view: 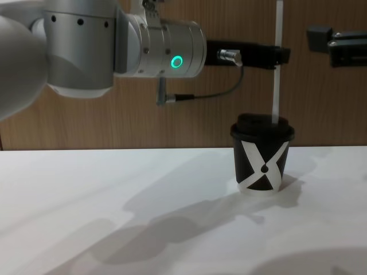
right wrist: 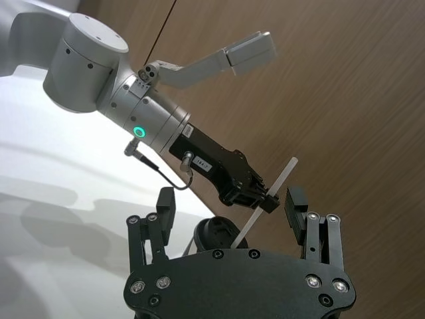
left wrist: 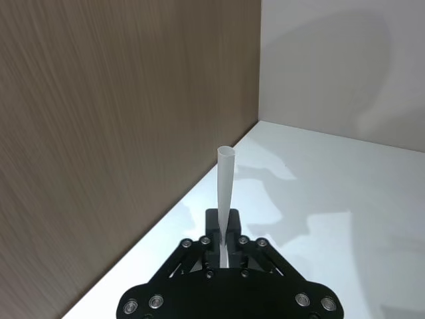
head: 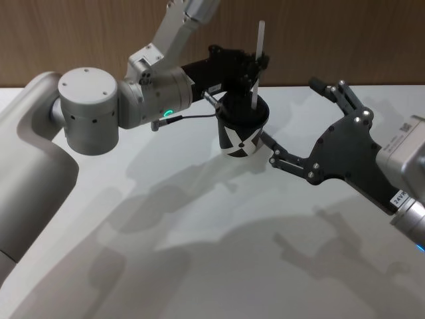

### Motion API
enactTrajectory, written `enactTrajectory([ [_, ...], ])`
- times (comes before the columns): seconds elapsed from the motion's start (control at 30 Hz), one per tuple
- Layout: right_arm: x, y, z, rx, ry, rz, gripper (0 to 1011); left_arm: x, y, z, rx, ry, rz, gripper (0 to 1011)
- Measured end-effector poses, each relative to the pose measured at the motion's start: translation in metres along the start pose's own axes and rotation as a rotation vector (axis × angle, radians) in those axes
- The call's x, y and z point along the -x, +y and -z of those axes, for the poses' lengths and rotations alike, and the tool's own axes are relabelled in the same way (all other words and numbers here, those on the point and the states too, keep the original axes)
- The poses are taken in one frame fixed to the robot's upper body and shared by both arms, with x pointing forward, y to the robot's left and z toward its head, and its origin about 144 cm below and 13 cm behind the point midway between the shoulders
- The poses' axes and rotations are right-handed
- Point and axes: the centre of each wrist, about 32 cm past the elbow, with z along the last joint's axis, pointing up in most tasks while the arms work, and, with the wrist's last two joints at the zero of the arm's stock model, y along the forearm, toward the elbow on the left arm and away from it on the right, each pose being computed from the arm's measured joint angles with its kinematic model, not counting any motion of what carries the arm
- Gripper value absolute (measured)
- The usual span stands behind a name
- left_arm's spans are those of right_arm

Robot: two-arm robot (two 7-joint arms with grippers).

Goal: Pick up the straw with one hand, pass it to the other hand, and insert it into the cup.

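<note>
The white straw (head: 257, 58) stands upright over the cup (head: 240, 137), a black paper cup with a white X pattern and a black lid, at the back of the table. My left gripper (head: 258, 68), the one on the silver wrist with the green ring, is shut on the straw about halfway up. From the chest, the straw (view: 277, 86) runs down to the lid of the cup (view: 262, 163), its lower end at the lid's top. My right gripper (head: 294, 121) hangs open just right of the cup, holding nothing.
A wooden wall (head: 345, 33) stands close behind the cup. The white table (head: 199, 252) stretches toward me in front of the cup. A black cable (view: 206, 94) loops from the left wrist.
</note>
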Motion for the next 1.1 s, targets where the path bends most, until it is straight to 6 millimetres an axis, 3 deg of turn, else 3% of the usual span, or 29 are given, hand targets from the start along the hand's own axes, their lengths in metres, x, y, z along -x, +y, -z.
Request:
enactTrajectory([
  [0.2, 0.000, 0.000, 0.000, 0.000, 0.000, 0.000, 1001, 0.001, 0.000, 0.005, -0.004, 0.012, -0.003, 185],
  [0.9, 0.000, 0.004, -0.004, -0.006, 0.035, 0.023, 1001, 0.000, 0.004, 0.014, 0.012, 0.015, 0.025, 874],
  [1.1, 0.001, 0.010, -0.010, -0.012, 0.091, 0.061, 1001, -0.002, 0.012, 0.020, 0.038, 0.013, 0.054, 999],
])
